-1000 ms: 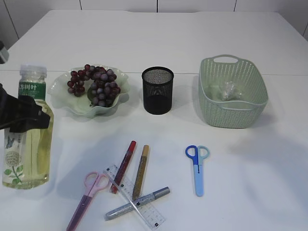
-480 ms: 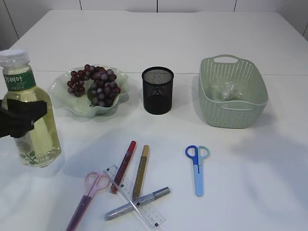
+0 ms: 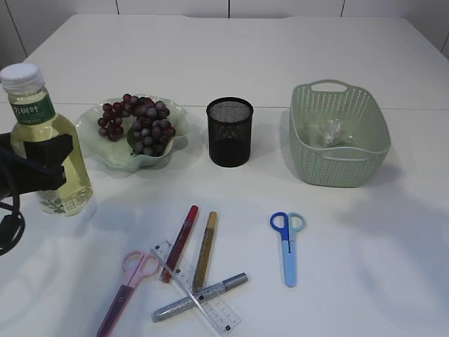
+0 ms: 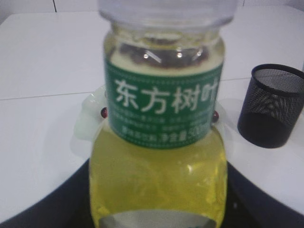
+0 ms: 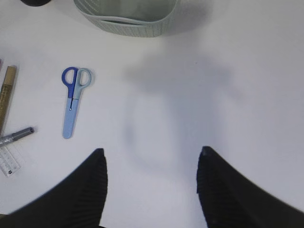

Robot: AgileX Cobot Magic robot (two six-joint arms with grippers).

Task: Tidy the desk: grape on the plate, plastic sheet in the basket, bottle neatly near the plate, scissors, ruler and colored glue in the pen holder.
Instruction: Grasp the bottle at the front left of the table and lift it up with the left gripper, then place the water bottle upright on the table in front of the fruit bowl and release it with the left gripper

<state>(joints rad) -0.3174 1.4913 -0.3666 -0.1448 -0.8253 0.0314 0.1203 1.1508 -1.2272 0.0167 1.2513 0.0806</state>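
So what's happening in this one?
The left claw is shut on the bottle, holding it upright just left of the plate, where the grapes already sit. The right claw hangs open over bare table, holding nothing. The plastic sheet is in the basket. The pen holder looks empty; both scissors, the ruler and the glue pens lie on the table in front.
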